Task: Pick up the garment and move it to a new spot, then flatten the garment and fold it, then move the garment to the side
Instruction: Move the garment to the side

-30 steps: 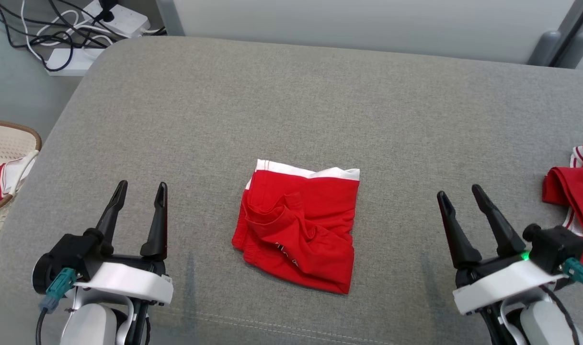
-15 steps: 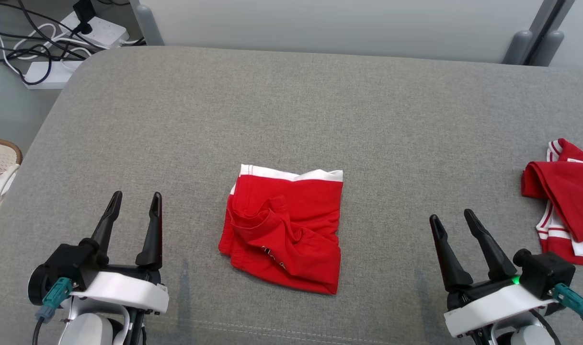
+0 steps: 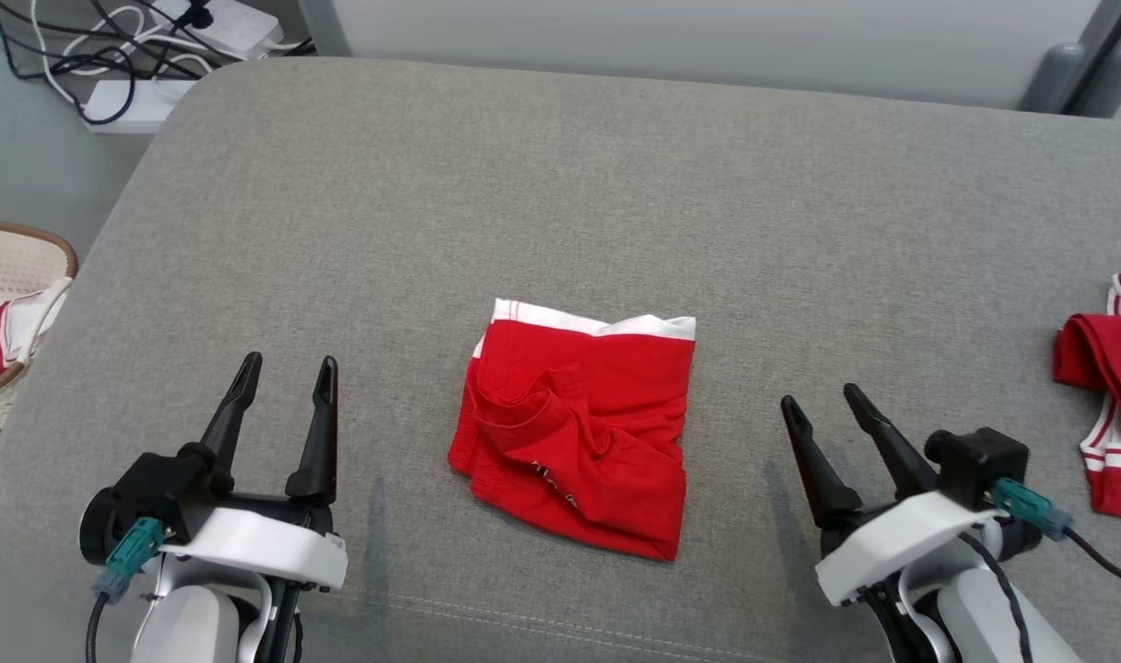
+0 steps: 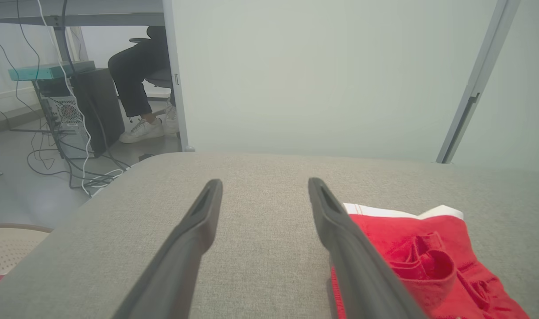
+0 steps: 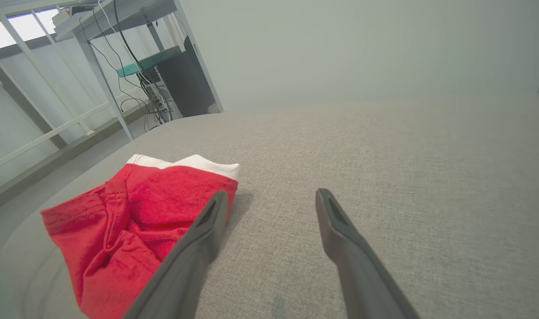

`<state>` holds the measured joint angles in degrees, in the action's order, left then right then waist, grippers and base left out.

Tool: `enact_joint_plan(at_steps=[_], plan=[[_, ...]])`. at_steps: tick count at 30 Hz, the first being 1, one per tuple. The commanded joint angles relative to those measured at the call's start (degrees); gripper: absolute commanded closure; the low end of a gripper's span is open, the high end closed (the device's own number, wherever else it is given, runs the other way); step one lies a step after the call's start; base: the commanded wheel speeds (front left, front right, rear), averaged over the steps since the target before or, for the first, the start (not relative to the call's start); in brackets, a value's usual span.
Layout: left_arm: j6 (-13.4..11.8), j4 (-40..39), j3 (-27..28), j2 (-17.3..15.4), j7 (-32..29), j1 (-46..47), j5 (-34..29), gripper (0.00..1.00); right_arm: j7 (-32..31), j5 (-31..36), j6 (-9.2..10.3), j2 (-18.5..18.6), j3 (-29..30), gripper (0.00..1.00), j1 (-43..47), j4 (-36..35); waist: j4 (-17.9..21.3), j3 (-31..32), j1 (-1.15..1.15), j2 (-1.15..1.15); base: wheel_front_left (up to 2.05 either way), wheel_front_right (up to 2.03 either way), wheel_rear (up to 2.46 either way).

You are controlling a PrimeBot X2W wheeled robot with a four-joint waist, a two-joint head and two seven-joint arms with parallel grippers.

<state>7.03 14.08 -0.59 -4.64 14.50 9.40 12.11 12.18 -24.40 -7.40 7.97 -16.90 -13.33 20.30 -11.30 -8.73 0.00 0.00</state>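
The garment (image 3: 578, 437) is a red piece with a white band along its far edge, lying folded and a little rumpled in the middle of the grey cushion (image 3: 615, 203). It also appears as the garment (image 4: 428, 257) at the lower right of the left wrist view and the garment (image 5: 132, 221) at the lower left of the right wrist view. My left gripper (image 3: 288, 364) stands open to its left, nothing between the fingers. My right gripper (image 3: 818, 398) stands open to its right, also empty, angled toward the garment.
Another red and white garment (image 3: 1108, 405) lies at the cushion's right edge. A pale basket (image 3: 7, 267) with red cloth in it stands on the floor at the left. Power strips and cables (image 3: 155, 46) lie beyond the far left corner. A seated person's legs (image 4: 136, 84) show far off.
The head camera has swung about, so the whole picture shifted. My right gripper has moved in to the left, closer to the garment. The garment lies as before.
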Motion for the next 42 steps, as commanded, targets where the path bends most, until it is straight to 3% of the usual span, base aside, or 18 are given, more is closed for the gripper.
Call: enact_joint_plan(at_steps=[1, 9, 17, 18, 19, 23, 29, 42], plan=[[0.23, -1.25, 1.35, -0.92, 0.5, 2.86, -0.52, 0.0, -0.17, -0.71, -0.09, 0.34, -2.29, 0.0, -2.69, 0.43, -1.27, -0.72, 0.0, 0.0, 0.0, 0.0, 0.0], [0.34, -0.43, -1.19, 0.17, 0.5, 4.76, 0.24, 0.0, -3.44, -8.35, -0.09, -0.75, -12.28, 0.0, -10.39, 14.46, -6.37, -1.87, 0.0, 0.0, 0.0, 0.0, 0.0], [0.39, -0.04, -1.32, 0.52, 0.5, 4.96, 0.44, 0.0, -6.62, -18.56, -0.09, -1.81, -19.08, 0.0, -15.57, 21.29, -7.88, -2.17, 0.0, 0.0, 0.0, 0.0, 0.0], [0.39, -0.02, -1.26, 0.54, 0.5, 4.95, 0.43, 0.0, -6.73, -19.66, -0.09, -1.72, -20.04, 0.63, -16.18, 21.33, -7.87, -2.2, 0.0, 0.0, 0.0, 0.0, 0.0], [0.39, -0.02, -1.19, 0.57, 0.5, 4.95, 0.43, 0.0, -6.99, -20.95, -0.09, -1.59, -21.08, 1.0, -16.68, 21.16, -7.85, -2.19, 0.0, 0.0, 0.0, 0.0, 0.0], [0.41, -0.14, -0.66, 0.64, 0.5, 4.94, 0.43, 0.0, -4.74, -22.58, -0.09, 1.27, -25.06, 1.0, -19.53, 18.64, -7.29, -2.16, 0.0, 0.0, 0.0, 0.0, 0.0], [0.42, -0.92, 0.07, 0.91, 0.5, 4.6, 0.42, 0.0, 1.35, -12.31, -0.09, 9.97, -31.72, 1.0, -25.71, 11.68, -4.24, -1.8, 0.0, 0.0, 0.0, 0.0, 0.0], [0.45, -2.82, 0.07, 0.2, 0.5, 5.22, -0.37, 0.0, -5.2, -12.75, -0.09, 20.39, -27.81, 1.0, -23.12, -0.9, 6.04, -2.85, 0.0, 0.0, 0.0, 0.0, 0.0]])
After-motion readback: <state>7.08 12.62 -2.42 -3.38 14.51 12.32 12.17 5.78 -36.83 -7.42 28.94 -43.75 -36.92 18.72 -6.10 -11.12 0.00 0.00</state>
